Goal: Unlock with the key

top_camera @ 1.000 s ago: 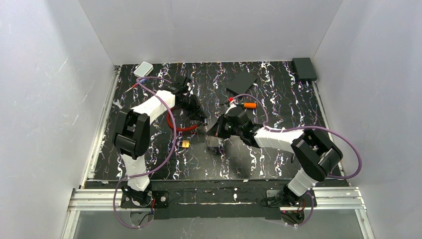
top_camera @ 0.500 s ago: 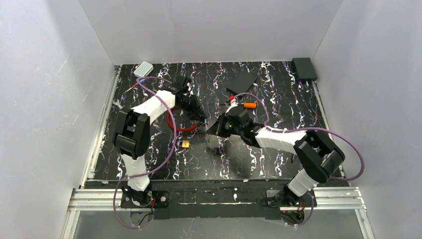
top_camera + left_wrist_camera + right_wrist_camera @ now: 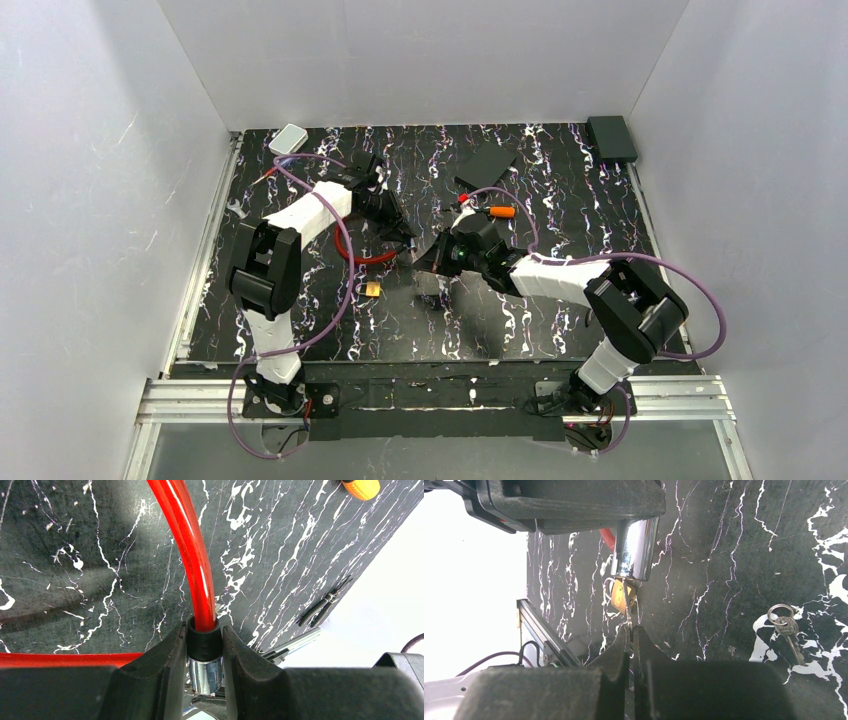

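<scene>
Nothing readable in any view: no text, labels or numbers. Tiny silvery metal key bunch (image 3: 788, 626) and small brass-yellow padlock (image 3: 618, 600) are too small and blurred to read.

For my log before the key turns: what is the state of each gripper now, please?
Left gripper: shut on the black end of the red cable lock.
Right gripper: shut on the key.
</scene>
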`<state>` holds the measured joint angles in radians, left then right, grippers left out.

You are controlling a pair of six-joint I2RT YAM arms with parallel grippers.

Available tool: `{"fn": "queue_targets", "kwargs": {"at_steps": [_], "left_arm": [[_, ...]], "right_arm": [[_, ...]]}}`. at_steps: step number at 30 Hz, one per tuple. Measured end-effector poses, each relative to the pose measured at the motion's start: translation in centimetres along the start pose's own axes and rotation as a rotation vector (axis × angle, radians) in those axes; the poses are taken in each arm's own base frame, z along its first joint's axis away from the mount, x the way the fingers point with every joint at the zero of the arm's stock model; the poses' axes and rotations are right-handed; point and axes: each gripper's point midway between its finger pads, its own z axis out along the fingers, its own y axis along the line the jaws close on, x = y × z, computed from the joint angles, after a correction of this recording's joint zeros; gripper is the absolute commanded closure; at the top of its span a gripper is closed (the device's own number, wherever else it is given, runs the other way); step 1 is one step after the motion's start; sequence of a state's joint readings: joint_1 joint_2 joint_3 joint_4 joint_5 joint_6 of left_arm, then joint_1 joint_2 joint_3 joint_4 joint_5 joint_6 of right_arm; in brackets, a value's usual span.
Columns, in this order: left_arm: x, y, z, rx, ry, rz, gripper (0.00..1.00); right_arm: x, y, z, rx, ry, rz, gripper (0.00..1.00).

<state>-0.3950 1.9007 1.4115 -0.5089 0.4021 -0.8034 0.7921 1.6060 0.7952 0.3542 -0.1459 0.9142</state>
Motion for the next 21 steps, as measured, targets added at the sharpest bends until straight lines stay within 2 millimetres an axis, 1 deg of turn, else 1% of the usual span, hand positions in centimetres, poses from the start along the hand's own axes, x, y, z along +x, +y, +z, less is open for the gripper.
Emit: {"fn": "queue_targets", "kwargs": {"at_steps": [16,21], "left_arm": [[0.08,0.14,0.09,-0.002,0.001,-0.001,1.00],[0.13,0.19,0.09,-0.003,0.003,-0.001,1.00]], "right_arm": [[0.05,0.05,-0.04,-0.002,0.003,-0.001,0.99],[0.22,-0.32,-0.34,0.006,-0.001,0.000,0.99]]}}
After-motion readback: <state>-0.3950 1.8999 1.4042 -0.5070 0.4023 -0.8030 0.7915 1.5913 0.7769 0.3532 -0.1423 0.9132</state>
